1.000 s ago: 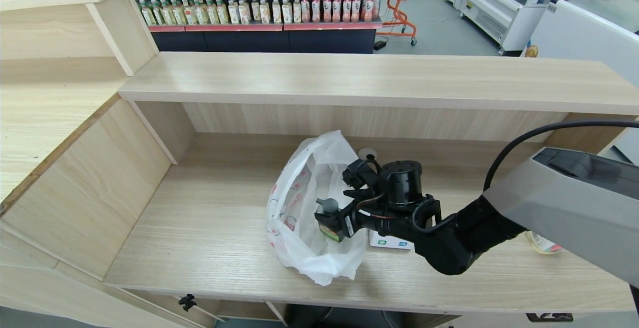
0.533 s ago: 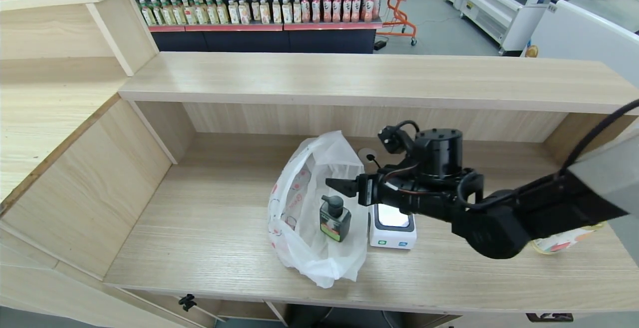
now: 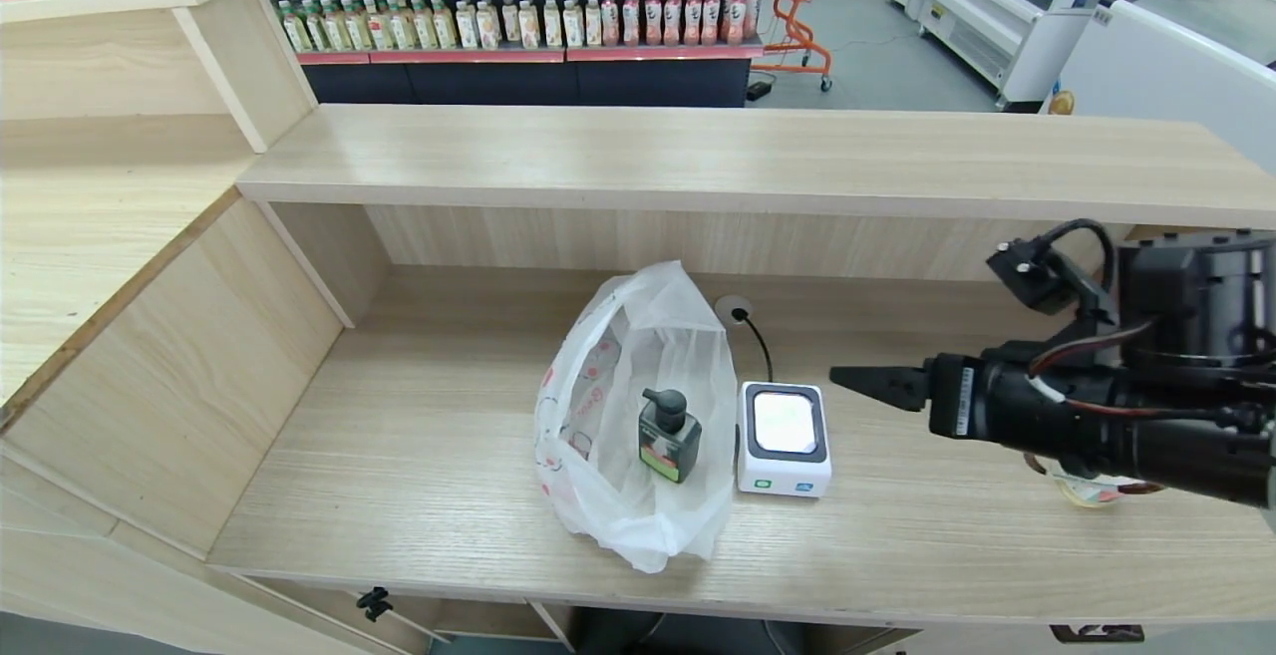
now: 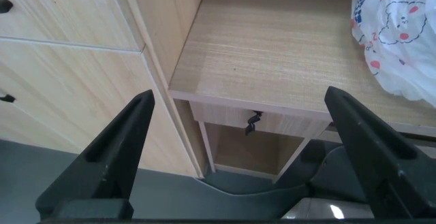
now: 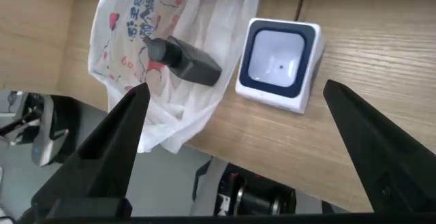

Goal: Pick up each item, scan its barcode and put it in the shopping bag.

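**A:** ok so the dark pump bottle point(image 3: 668, 436) sits inside the shopping bag point(image 3: 588, 406), just beside the scanner point(image 3: 785, 439). The right gripper point(image 3: 867, 383) hovers over the counter point(image 3: 399, 456) with nothing in it, fingers spread wide. What now?

**B:** Next item, I'd guess. Something pale point(image 3: 1082, 489) peeks out under that arm, too hidden to name. Come down square, grip its body, and face the barcode at the scanner window before bagging. The left gripper point(image 4: 240, 96) is spread too, held well above the counter's height.
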Available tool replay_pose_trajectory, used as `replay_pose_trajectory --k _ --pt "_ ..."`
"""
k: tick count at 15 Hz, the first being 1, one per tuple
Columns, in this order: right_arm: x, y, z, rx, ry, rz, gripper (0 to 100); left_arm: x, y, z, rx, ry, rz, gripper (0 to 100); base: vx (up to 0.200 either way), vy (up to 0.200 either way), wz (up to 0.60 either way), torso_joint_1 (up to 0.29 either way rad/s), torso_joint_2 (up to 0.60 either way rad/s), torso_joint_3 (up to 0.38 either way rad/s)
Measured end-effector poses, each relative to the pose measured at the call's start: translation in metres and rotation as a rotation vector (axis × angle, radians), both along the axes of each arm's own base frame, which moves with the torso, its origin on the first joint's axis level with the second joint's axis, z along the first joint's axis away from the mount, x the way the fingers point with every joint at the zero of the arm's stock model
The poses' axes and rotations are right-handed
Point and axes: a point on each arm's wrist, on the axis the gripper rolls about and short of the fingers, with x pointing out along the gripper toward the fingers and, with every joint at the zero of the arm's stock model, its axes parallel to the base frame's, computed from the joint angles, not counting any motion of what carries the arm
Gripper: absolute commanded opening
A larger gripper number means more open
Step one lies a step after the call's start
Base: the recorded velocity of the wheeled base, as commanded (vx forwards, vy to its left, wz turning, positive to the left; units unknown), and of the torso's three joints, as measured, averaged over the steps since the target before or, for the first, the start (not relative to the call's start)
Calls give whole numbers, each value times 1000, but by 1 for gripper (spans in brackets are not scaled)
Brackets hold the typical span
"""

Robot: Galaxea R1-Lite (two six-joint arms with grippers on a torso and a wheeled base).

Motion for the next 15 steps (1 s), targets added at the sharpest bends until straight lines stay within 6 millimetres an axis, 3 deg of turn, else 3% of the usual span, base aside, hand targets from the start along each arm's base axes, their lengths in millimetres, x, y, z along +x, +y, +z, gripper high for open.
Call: replay_pose_trajectory --k 3,8,11,15 --pt "-17 -16 6 -1 -33 -35 100 0 0 0 -8 -1 0 100 0 0 0 0 0 0" --pt "-24 -20 11 8 -60 -41 100 0 0 0 -11 -2 0 100 -160 0 0 6 5 0" --pt "-26 -21 11 1 -64 -39 100 0 0 0 -10 -2 -1 100 0 0 0 0 0 0" --pt "-28 -27 6 -42 -65 -79 100 0 0 0 -13 -2 -1 100 0 -200 0 1 2 1"
